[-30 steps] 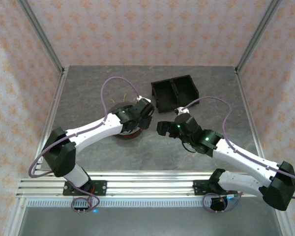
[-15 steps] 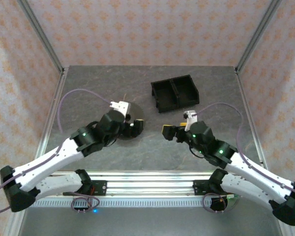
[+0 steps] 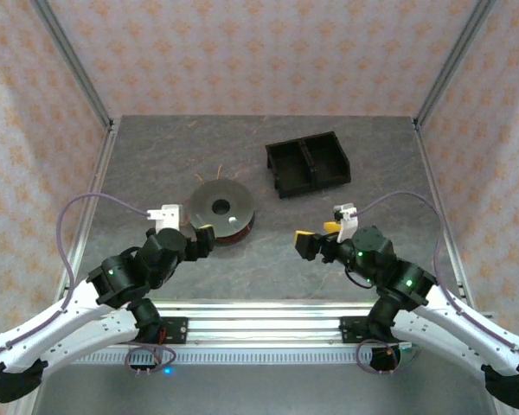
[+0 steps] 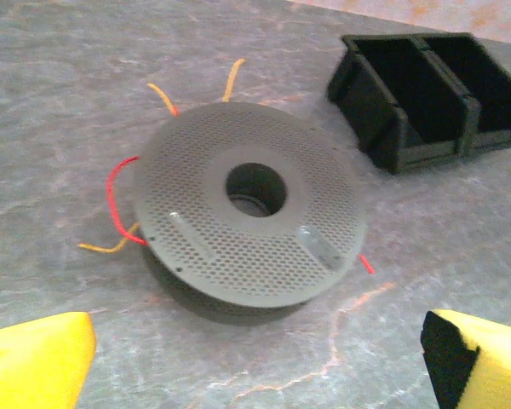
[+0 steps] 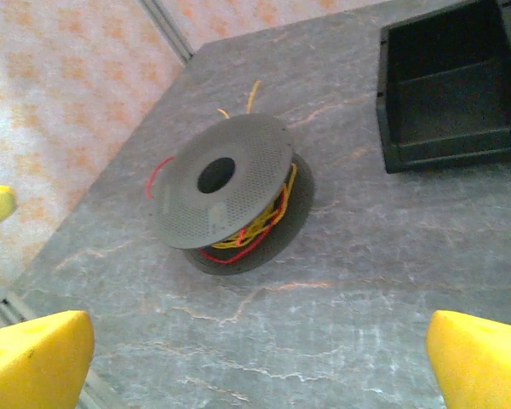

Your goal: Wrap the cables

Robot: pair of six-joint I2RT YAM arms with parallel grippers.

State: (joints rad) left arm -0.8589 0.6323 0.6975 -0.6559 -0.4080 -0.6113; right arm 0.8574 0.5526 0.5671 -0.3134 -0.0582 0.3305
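Observation:
A round dark grey perforated spool (image 3: 222,210) lies flat on the grey table. The cables (image 5: 254,232), thin yellow and red-orange wires, are wound between its two discs. A red loop (image 4: 113,198) and short orange ends (image 4: 232,78) stick out at its far and left sides. My left gripper (image 3: 199,240) hovers open just near-left of the spool, apart from it, with nothing between its yellow pads (image 4: 34,362). My right gripper (image 3: 317,236) hangs open to the right of the spool, also empty, its yellow pads (image 5: 481,362) wide apart.
A black two-compartment bin (image 3: 309,162) sits behind and to the right of the spool, also visible in the left wrist view (image 4: 426,94) and the right wrist view (image 5: 451,94). Aluminium rails (image 3: 259,324) run along the near edge. Patterned walls enclose the table.
The left gripper came off the spool, opened and drew back toward the near edge. The right arm also pulled back toward me. The spool stayed where it was.

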